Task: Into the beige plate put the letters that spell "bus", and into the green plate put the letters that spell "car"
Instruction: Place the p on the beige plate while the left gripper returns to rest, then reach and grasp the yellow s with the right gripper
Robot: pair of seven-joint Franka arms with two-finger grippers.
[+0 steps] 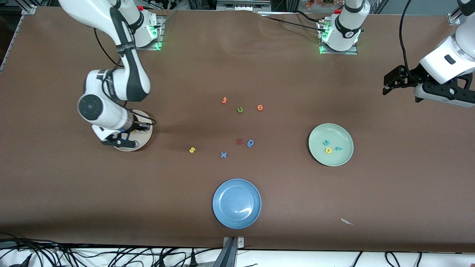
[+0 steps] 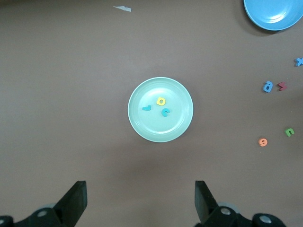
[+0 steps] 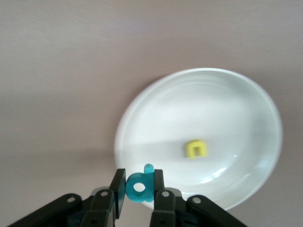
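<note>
My right gripper (image 3: pixel 139 177) is shut on the teal b (image 3: pixel 130 187) and holds it over the edge of the beige plate (image 3: pixel 203 109), where the yellow u (image 3: pixel 196 149) lies. In the front view that gripper (image 1: pixel 122 142) covers most of the beige plate (image 1: pixel 144 140). The yellow s (image 1: pixel 192 150) lies on the table between the beige plate and the other loose letters. The green plate (image 1: pixel 319 155) holds the teal c (image 1: pixel 326 142), yellow a (image 1: pixel 328 150) and teal r (image 1: pixel 338 148). My left gripper (image 1: pixel 386 83) waits open, high over the table at its own end.
A blue plate (image 1: pixel 236 203) sits near the front edge. Loose letters lie mid-table: a green u (image 1: pixel 240 109), two orange ones (image 1: pixel 224 100) (image 1: pixel 260 107), a red one (image 1: pixel 239 141), a blue round-bowled one (image 1: pixel 251 143), a blue x (image 1: pixel 223 155). A white scrap (image 1: pixel 347 221) lies nearer the camera than the green plate.
</note>
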